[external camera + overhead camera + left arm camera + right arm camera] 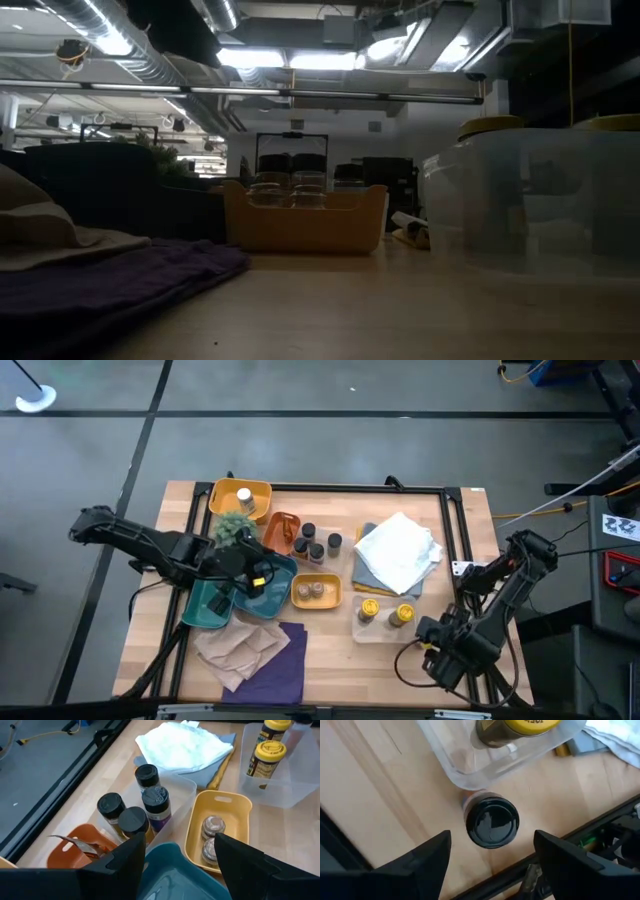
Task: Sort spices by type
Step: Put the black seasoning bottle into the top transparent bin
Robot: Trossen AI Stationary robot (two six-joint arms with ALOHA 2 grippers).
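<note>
A dark-lidded spice jar [491, 823] stands upright on the bare table beside the corner of a clear tray [470, 767]. My right gripper [492, 867] hangs open above it, pointing down, touching nothing; in the high view it [432, 635] is at the near right. The clear tray [383, 618] holds two yellow-lidded jars [402, 615]. Several dark-lidded jars [142, 805] stand in another clear tray [187, 785]. Two pale-lidded jars [212, 837] sit in a yellow tray [235, 805]. My left gripper [177, 865] is open over a teal tray [172, 880].
An orange tray [283, 532], a far yellow tray [243, 500] with a white jar, and a green plant [235, 528] stand at the far left. White and grey cloths [398, 552] lie far right. A brown cloth and a purple cloth [280, 665] lie near the front.
</note>
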